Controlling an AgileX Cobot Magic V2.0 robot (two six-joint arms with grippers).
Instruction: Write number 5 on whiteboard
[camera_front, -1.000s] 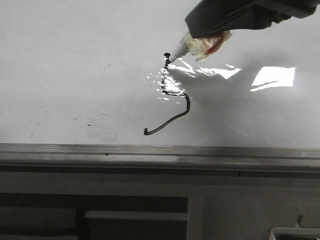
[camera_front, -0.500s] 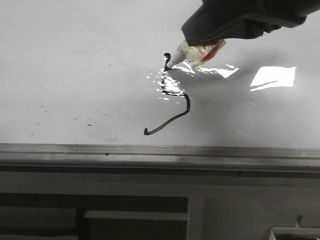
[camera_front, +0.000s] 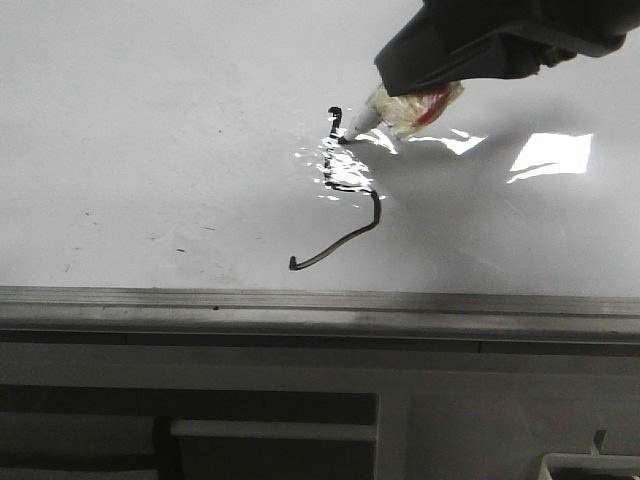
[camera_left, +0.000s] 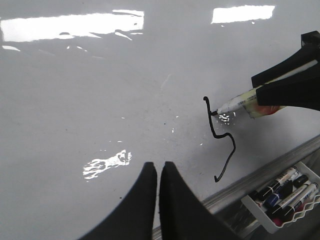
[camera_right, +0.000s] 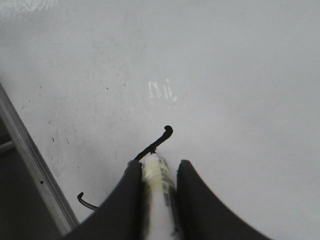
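The number 5 (camera_front: 345, 215) is a thin black line on the glossy whiteboard (camera_front: 150, 130), with a hooked tail towards the grey edge strip. It also shows in the left wrist view (camera_left: 222, 142) and partly in the right wrist view (camera_right: 160, 140). My right gripper (camera_front: 420, 80) is shut on a white marker pen (camera_front: 395, 107). The pen's tip touches the board at the top of the line. In the right wrist view the pen (camera_right: 157, 195) sits between the fingers of the right gripper (camera_right: 159, 167). My left gripper (camera_left: 158, 167) is shut and empty, hovering over bare whiteboard (camera_left: 75, 100).
The grey aluminium edge strip (camera_front: 300, 305) runs along the board's near side, with grey-white furniture (camera_front: 450, 420) beyond it. A white tray of several markers (camera_left: 282, 192) sits past the strip in the left wrist view. Bright glare patches (camera_front: 550, 152) lie on the board.
The right gripper and pen have shifted slightly right and down. The pen tip has moved from the top end of the line to a point a little lower on it.
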